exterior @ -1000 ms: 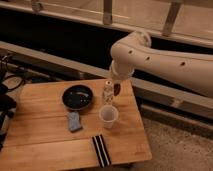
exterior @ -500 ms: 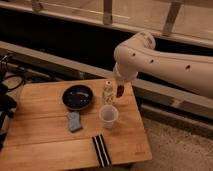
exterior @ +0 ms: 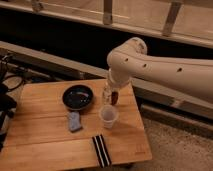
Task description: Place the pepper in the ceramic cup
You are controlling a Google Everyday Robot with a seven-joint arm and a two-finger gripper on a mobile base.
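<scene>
My gripper (exterior: 114, 91) hangs at the end of the white arm that reaches in from the right, over the back right of the wooden table (exterior: 45, 145). It is shut on the pepper (exterior: 115, 98), a slim dark red-brown thing pointing down. The ceramic cup (exterior: 108, 116), pale and handleless, stands upright on the table just below and slightly in front of the pepper. The pepper's tip is above the cup's rim and apart from it.
A small clear bottle (exterior: 105, 95) stands right beside the gripper on its left. A black round pan (exterior: 78, 97) sits left of it. A blue-grey object (exterior: 74, 121) lies in front of the pan, and a black striped object (exterior: 101, 150) lies at the table's front edge.
The gripper has come down a little with the pepper, nearer to the cup. Nothing on the table has moved.
</scene>
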